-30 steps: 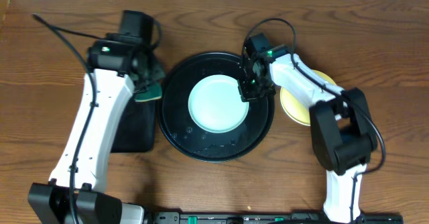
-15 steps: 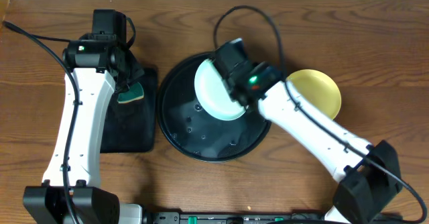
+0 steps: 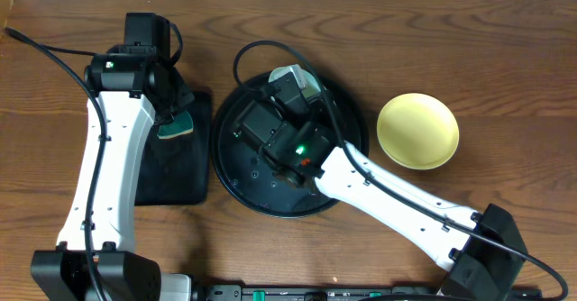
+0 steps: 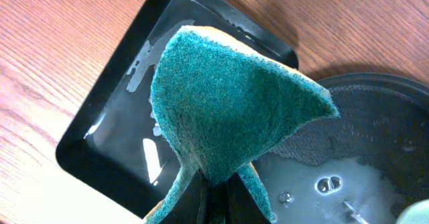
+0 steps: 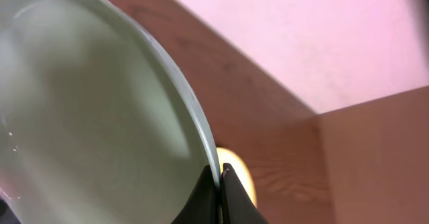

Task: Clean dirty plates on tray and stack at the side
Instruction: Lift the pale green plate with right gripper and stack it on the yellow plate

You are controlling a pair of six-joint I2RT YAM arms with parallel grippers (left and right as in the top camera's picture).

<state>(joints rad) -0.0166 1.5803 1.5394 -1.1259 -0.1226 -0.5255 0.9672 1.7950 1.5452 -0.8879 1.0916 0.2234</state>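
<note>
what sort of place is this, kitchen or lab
Likely a robot test bench, not a kitchen: a wooden table, a green sponge above a wet rectangular tray, a pale plate held over a round black tray.

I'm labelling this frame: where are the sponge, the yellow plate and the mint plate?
sponge [image 4: 228, 103], left wrist view, green scouring face.
yellow plate [image 3: 417, 131], overhead view, its centre.
mint plate [image 5: 87, 117], right wrist view, inner surface.

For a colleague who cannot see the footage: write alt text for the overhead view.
The right gripper holds a pale mint-blue round plastic plate tilted up over the large round glossy black tray. The left gripper pinches a green scouring sponge above the smaller rectangular black tray. A pale yellow round plate lies on the wooden table.
</note>
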